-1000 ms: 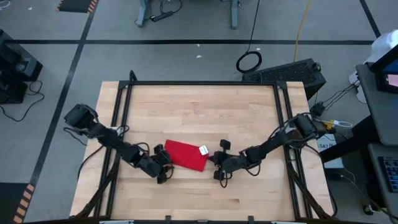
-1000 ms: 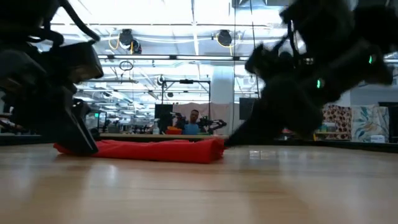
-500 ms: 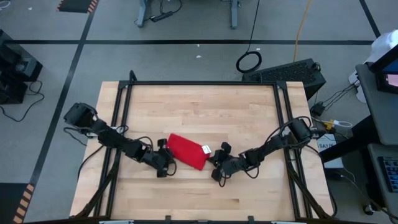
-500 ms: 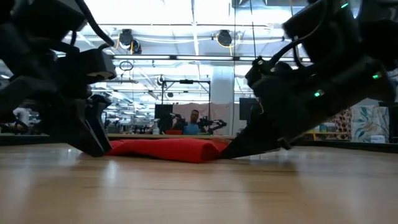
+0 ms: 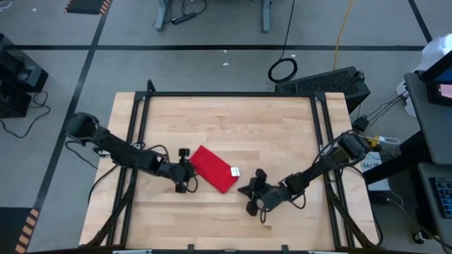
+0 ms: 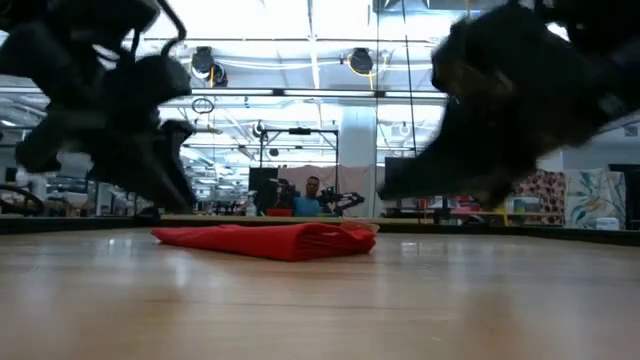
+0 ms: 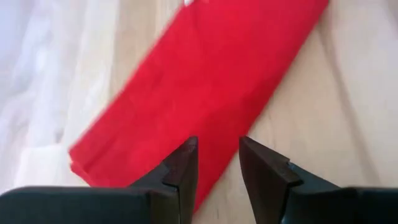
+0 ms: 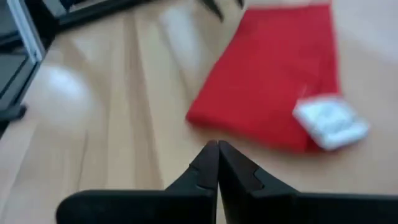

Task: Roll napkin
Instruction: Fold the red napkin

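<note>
The napkin (image 5: 214,168) (folded flat) is seen just ahead of the left gripper (image 5: 185,170), slightly parted, and apart from the clenched right gripper (image 5: 248,190).

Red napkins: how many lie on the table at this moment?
1. The napkin lies folded flat near the table's middle, between the left claw and the right claw. No other shows.
</note>
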